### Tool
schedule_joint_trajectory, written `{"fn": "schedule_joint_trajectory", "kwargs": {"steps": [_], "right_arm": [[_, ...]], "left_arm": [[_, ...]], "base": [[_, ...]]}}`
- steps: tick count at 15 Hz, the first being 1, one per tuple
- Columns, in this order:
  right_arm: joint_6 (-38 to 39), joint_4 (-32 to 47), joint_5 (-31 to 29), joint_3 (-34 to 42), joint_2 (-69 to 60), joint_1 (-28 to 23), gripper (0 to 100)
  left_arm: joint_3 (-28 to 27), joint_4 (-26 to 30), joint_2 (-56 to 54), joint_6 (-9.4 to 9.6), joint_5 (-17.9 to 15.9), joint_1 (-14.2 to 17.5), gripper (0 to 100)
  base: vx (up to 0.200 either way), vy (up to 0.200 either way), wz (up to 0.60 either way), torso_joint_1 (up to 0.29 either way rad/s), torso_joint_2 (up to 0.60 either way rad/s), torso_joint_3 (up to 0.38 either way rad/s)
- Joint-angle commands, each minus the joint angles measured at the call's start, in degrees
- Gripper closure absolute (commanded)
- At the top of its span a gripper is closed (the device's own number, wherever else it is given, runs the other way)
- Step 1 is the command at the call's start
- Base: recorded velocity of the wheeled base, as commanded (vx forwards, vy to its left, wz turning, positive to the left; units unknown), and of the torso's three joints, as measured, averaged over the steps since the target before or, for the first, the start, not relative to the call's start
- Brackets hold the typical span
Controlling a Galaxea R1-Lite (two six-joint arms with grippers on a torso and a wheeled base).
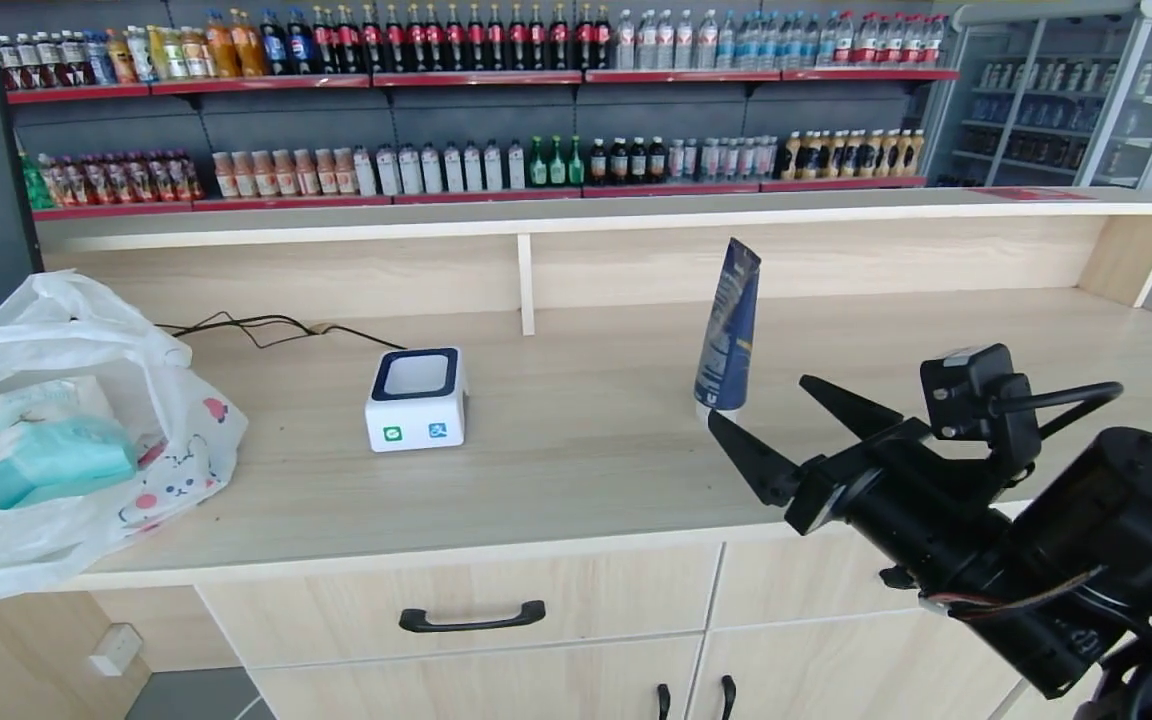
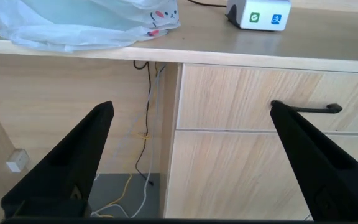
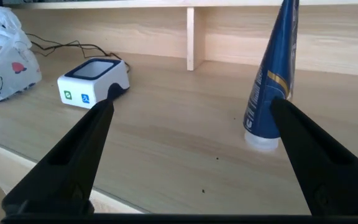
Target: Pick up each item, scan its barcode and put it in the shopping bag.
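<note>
The right gripper [image 1: 758,398], jaws wide apart, hangs at the counter's [image 1: 586,480] front edge just short of the blue tube [image 1: 728,330] standing seemingly cap-down, so pick-up is likely in hand: advance, close around it, then present it to the scanner [image 1: 416,398]; the left gripper [image 2: 191,106] gapes below that edge.

Can't see the whole shopping bag [image 1: 186,470], chopped off at the head view's left edge. Can only half make out the packs [image 1: 51,460] inside through the plastic. Also losing the tip of the tube [image 3: 269,87] and part of the scanner [image 2: 258,14] past wrist-view edges.
</note>
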Motion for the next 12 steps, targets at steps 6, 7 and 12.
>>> {"fn": "schedule_joint_trajectory", "kwargs": {"steps": [6, 7, 12], "right_arm": [[-1.4, -0.1, 0.0, -6.3, 10.2, -4.0, 0], [-1.4, -0.1, 0.0, -6.7, 10.8, -4.0, 0], [-1.4, -0.1, 0.0, -5.6, 10.2, -5.1, 0]], "left_arm": [[0.0, 0.0, 0.1, 0.0, 0.0, 0.0, 0], [0.0, 0.0, 0.1, 0.0, 0.0, 0.0, 0], [0.0, 0.0, 0.1, 0.0, 0.0, 0.0, 0]], "base": [[0.0, 0.0, 0.0, 0.0, 0.0, 0.0], [0.0, 0.2, 0.0, 0.002, 0.01, 0.002], [0.0, 0.08, 0.0, 0.0, 0.0, 0.004]]}}
